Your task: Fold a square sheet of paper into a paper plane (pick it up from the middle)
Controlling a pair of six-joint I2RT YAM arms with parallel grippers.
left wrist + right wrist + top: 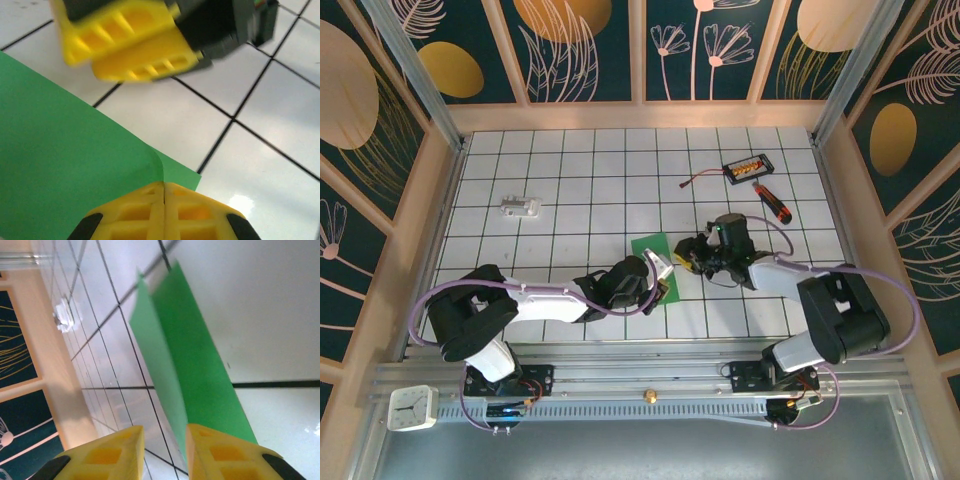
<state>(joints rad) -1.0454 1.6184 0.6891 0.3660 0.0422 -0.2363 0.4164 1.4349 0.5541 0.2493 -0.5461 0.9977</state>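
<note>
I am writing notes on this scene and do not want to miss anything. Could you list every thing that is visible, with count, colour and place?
square sheet of paper: one, bright green, middle of the table, between the grippers
black box: one, black with orange parts, far right
red wire: one, red, running left from the box
utility knife: one, black and orange, just nearer than the box
small fitting: one, silvery, far left
clock: one, white, near left corner
table: one, white tiles with dark lines
left gripper: one, yellow fingers, shut on the paper's edge
right gripper: one, yellow fingers, slightly open, at the paper
</note>
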